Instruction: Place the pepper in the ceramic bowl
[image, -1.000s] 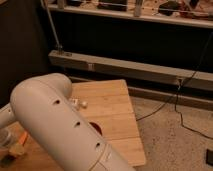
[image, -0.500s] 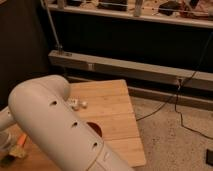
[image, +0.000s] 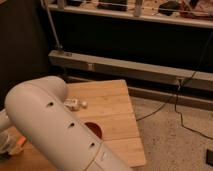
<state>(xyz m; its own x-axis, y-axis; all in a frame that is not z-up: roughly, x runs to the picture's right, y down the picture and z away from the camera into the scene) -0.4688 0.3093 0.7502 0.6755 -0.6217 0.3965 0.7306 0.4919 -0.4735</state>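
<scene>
My white arm fills the lower left of the camera view and hides much of the wooden table. The ceramic bowl shows only as a red-orange sliver at the arm's edge. A small orange piece, probably the pepper, lies at the lower left edge. My gripper shows as a pale shape right beside that orange piece, mostly cut off by the frame edge and the arm.
Two small white objects lie on the table behind the bowl. A dark rack with a metal rail stands behind the table. Black cables run over the speckled floor on the right.
The arm has shifted slightly to the left and down. The orange piece at the lower left sits a little lower in the view. The bowl has not moved.
</scene>
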